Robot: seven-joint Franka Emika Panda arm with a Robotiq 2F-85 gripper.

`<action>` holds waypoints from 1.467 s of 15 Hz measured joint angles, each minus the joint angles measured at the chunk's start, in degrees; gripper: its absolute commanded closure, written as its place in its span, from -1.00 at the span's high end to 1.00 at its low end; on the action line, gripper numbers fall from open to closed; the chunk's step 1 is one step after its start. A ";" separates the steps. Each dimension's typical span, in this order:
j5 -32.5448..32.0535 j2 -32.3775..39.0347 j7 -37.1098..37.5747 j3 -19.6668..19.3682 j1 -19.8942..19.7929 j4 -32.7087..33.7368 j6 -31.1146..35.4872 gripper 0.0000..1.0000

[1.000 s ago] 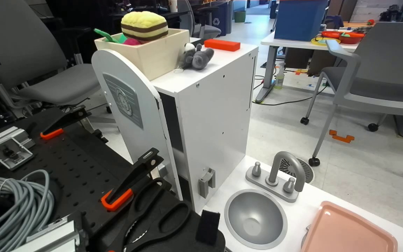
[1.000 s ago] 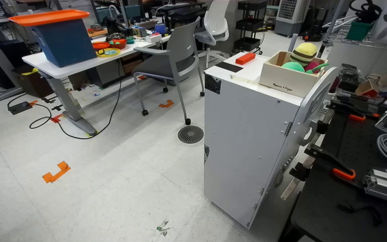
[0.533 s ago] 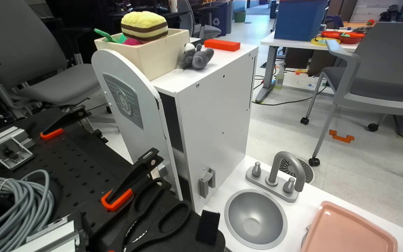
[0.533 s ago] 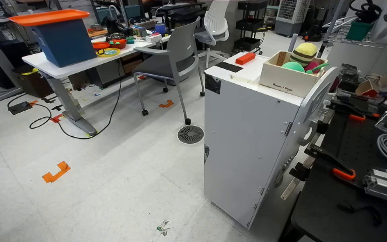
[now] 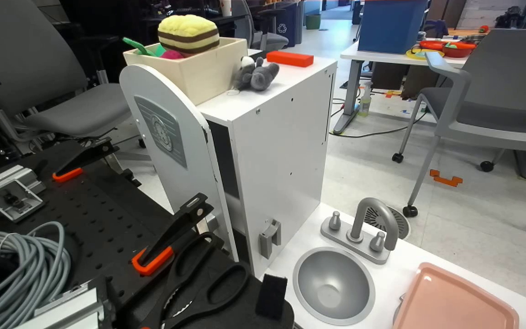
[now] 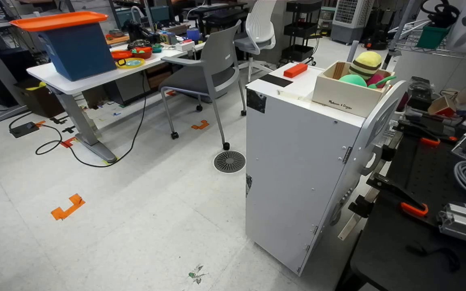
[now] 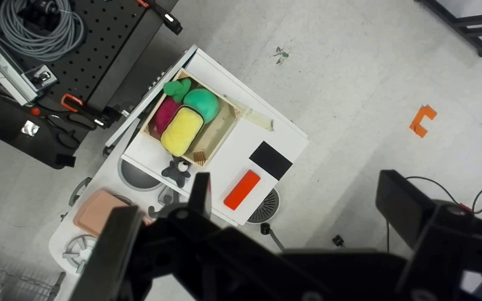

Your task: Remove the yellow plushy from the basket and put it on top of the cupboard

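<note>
The yellow plushy (image 5: 189, 33) is a rounded yellow block with brown stripes on its side. It sits in the beige basket (image 5: 213, 73), rising above the rim, beside green and pink soft items. The plushy (image 6: 365, 64) and basket (image 6: 338, 97) also show in an exterior view. The basket stands on top of the white cupboard (image 5: 281, 151). In the wrist view my gripper (image 7: 295, 188) is open and empty, high above the scene. The plushy (image 7: 182, 131), basket (image 7: 214, 140) and cupboard top (image 7: 247, 146) lie up and left of it. The gripper is out of both exterior views.
A grey plush toy (image 5: 257, 75) lies against the basket on the cupboard top. A red block (image 7: 242, 190) and a black patch (image 7: 271, 160) are farther along that top. A rounded door panel (image 5: 171, 128) rises beside the basket. A sink (image 5: 334, 285) and faucet (image 5: 363, 224) stand lower down.
</note>
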 measured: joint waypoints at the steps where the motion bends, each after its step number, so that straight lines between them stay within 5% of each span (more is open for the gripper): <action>1: 0.00 -0.01 -0.04 0.00 0.00 0.00 -0.01 1.00; 16: -7.66 9.58 0.37 0.10 0.47 -0.44 3.79 1.00; 22: -2.79 9.34 -10.52 -0.42 0.87 -0.89 0.89 1.00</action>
